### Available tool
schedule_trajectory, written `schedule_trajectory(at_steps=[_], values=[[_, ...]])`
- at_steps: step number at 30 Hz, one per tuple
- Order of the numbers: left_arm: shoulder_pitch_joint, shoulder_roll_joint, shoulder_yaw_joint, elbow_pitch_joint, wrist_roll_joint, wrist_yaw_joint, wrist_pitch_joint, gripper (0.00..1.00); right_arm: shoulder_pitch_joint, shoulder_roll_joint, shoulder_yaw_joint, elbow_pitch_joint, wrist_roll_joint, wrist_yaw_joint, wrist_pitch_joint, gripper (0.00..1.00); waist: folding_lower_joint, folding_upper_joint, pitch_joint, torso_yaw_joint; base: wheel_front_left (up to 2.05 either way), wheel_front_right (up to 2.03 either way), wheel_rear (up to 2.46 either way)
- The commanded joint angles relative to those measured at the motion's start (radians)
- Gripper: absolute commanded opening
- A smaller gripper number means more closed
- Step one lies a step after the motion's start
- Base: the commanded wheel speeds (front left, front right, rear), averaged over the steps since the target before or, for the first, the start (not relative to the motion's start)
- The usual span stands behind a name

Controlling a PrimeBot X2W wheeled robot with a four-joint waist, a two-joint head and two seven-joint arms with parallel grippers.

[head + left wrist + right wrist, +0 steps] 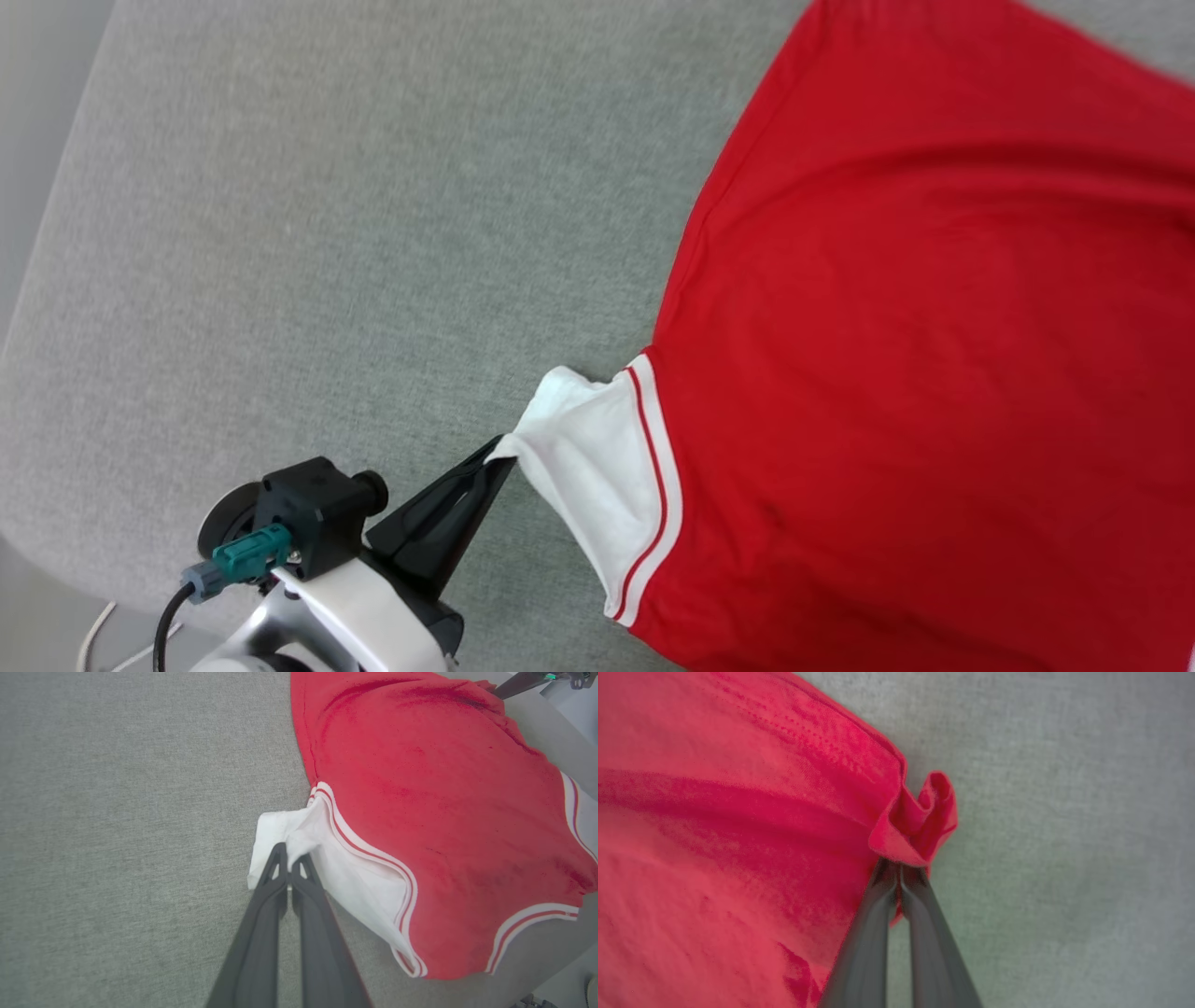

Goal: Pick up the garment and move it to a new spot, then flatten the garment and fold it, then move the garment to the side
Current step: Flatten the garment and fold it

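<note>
The garment (915, 327) is a red shirt with white sleeves and striped trim, spread plain side up over the right of the grey surface. My left gripper (499, 453) is shut on the edge of its white sleeve (588, 457) at the lower middle of the head view. In the left wrist view the left gripper (290, 858) pinches a bunched fold of that white sleeve (327, 854). My right gripper (900, 865) is shut on a puckered red corner of the garment (920, 821). The right gripper's dark fingers (514, 686) also show at the far edge of the garment (420, 788) in the left wrist view.
The garment lies on a grey fabric-covered table (327, 233), with bare cloth across the left and middle. The table's rounded edge (37, 280) runs down the left side, with pale floor beyond it. A cable (163, 625) hangs by my left wrist.
</note>
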Motion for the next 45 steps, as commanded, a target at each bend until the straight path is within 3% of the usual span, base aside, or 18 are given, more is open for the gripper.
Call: schedule_trajectory(at_steps=[1, 15, 22, 29, 35, 36, 37, 45], values=[[0.018, 0.01, 0.002, 0.005, -0.003, 0.006, 0.001, 0.0, 0.057, 0.009, 0.003, 0.004, 0.012, 0.0, 0.0, 0.0, 0.0, 0.0, -0.085, -0.064, 0.0, 0.0, 0.0], [0.151, 0.012, 0.033, 0.082, -0.066, 0.059, -0.049, 0.0, 0.498, 0.035, 0.085, -0.251, 0.197, 0.0, -0.086, 0.0, 0.0, 0.0, -0.315, -0.218, 0.0, 0.0, 0.0], [0.177, -0.01, 0.036, 0.122, -0.083, 0.07, -0.081, 0.0, 0.704, 0.103, 0.068, -0.379, 0.24, 0.0, -0.116, 0.0, 0.0, 0.0, -0.371, -0.246, 0.0, 0.0, 0.0], [0.192, -0.033, 0.027, 0.149, -0.096, 0.068, -0.1, 0.0, 0.864, 0.151, 0.059, -0.403, 0.255, 0.0, -0.15, 0.0, 0.0, 0.0, -0.402, -0.256, 0.0, 0.0, 0.0], [0.188, -0.052, 0.023, 0.158, -0.094, 0.072, -0.113, 0.0, 0.911, 0.161, 0.069, -0.376, 0.262, 0.0, -0.196, 0.0, 0.0, 0.0, -0.411, -0.258, 0.0, 0.0, 0.0], [0.187, -0.054, 0.021, 0.158, -0.093, 0.071, -0.114, 0.0, 0.908, 0.156, 0.074, -0.375, 0.266, 0.0, -0.206, 0.75, 0.0, 0.0, -0.411, -0.257, 0.0, 0.0, 0.0], [0.185, -0.055, 0.021, 0.158, -0.092, 0.071, -0.114, 0.0, 0.901, 0.155, 0.074, -0.37, 0.274, 0.0, -0.214, 1.0, 0.0, 0.0, -0.408, -0.256, 0.0, 0.0, 0.0], [0.167, -0.045, 0.018, 0.147, -0.081, 0.069, -0.109, 0.0, 0.804, 0.095, 0.095, -0.407, 0.321, 0.0, -0.24, 1.0, 0.0, 0.0, -0.379, -0.233, 0.0, 0.0, 0.0]])
